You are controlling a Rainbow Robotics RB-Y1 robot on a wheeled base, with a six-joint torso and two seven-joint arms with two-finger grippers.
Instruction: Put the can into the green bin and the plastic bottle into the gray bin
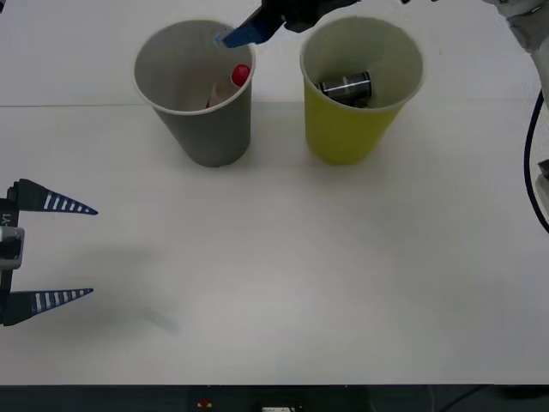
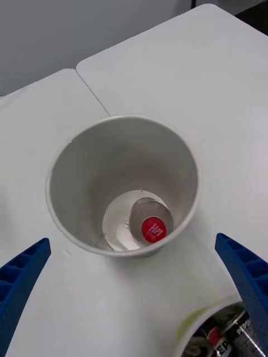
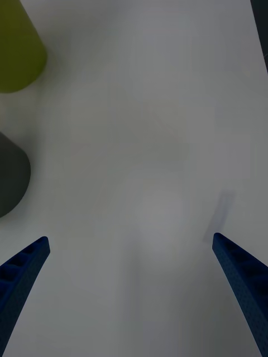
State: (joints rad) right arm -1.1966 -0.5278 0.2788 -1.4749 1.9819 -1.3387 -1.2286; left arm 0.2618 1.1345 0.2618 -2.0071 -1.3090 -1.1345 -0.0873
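Note:
The gray bin (image 1: 206,133) stands at the back left of the table, and the plastic bottle (image 1: 233,86) leans inside it with its red cap up. Seen from above in the right wrist view, the plastic bottle (image 2: 152,227) rests on the floor of the gray bin (image 2: 72,184). The green bin (image 1: 343,133) stands to its right and holds the dark can (image 1: 346,87). My right gripper (image 2: 133,240) hovers open over the gray bin, one blue finger (image 1: 249,33) above its rim. My left gripper (image 1: 77,251) waits open at the table's left edge.
The left wrist view shows the green bin (image 3: 17,50) and the gray bin (image 3: 11,175) off to one side of the white table (image 3: 145,139). A seam (image 1: 69,105) runs across the table behind the bins. A black cable (image 1: 533,172) hangs at the right edge.

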